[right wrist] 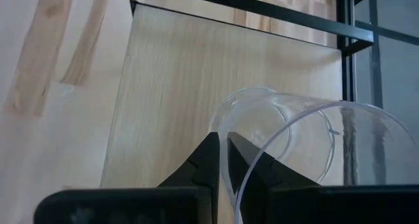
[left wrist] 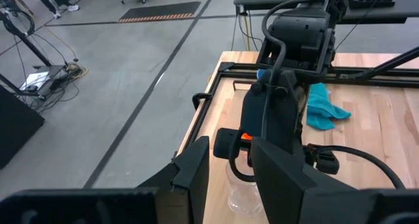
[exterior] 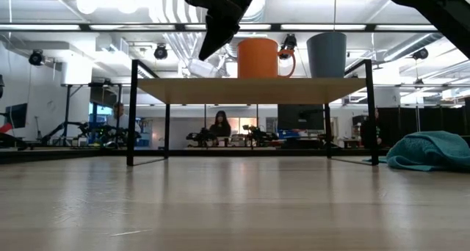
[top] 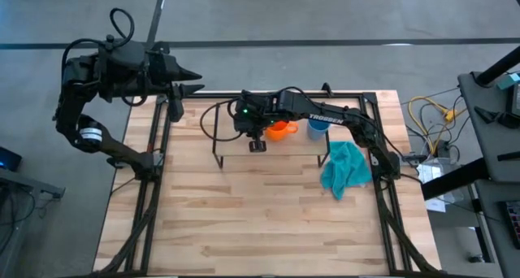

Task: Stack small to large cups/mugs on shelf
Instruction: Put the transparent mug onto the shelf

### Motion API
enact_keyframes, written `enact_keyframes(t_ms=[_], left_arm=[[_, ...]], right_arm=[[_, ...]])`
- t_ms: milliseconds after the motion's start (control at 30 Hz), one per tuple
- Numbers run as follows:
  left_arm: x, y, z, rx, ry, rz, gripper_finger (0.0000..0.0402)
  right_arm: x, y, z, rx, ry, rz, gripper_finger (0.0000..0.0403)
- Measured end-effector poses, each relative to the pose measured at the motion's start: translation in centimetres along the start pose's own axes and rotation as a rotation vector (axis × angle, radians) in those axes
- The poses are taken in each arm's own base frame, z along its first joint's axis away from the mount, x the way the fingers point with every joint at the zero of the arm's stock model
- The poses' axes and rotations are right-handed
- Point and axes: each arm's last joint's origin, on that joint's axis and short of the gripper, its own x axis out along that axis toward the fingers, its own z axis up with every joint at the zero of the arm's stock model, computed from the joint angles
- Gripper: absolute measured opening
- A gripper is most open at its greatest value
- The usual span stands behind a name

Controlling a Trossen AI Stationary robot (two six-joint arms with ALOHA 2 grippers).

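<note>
The shelf (exterior: 250, 90) stands toward the table's far edge on black wire legs. On it stand the orange mug (exterior: 257, 58), handle to the right, and the light blue cup (exterior: 327, 55) beside it. My right gripper (top: 257, 145) reaches over the shelf's left part and is shut on the clear glass (exterior: 204, 67), which is tilted just above the board. My left gripper (top: 191, 79) hangs open beyond the table's far-left corner and touches nothing. The left wrist view shows the glass (left wrist: 243, 192) under the right arm. My right gripper (right wrist: 222, 155) pinches the clear glass by the wall at its open rim (right wrist: 230, 185), one finger inside and one outside. The fingers (exterior: 213, 38) slant down from above. The glass is tilted, base (right wrist: 255, 112) toward the shelf board (right wrist: 177, 80); I cannot tell whether it touches the board.
A crumpled teal cloth (top: 345, 168) lies on the table right of the shelf, near the right edge. The wooden tabletop (top: 244, 221) stretches bare on the near side of the shelf. Cables and equipment sit off the table's right side. A person sits far back in the room (exterior: 219, 124).
</note>
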Motion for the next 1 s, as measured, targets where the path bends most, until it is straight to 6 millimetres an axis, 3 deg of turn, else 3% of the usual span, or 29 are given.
enact_keyframes(t_ms=[267, 600, 1000], left_arm=[[0.8, -0.2, 0.1, -0.002, 0.018, -0.002, 0.0101], [4.6, -0.9, 0.5, 0.103, 0.095, -0.014, 0.0101], [-0.7, 0.4, 1.8, -0.021, -0.149, 0.025, 0.0101]], right_arm=[[-0.7, -0.2, 0.5, -0.003, -0.035, -0.013, 0.0029], [-1.0, -0.3, 0.9, 0.008, -0.07, -0.025, 0.0029], [-1.0, -0.3, 0.8, 0.004, -0.065, -0.023, 0.0029]])
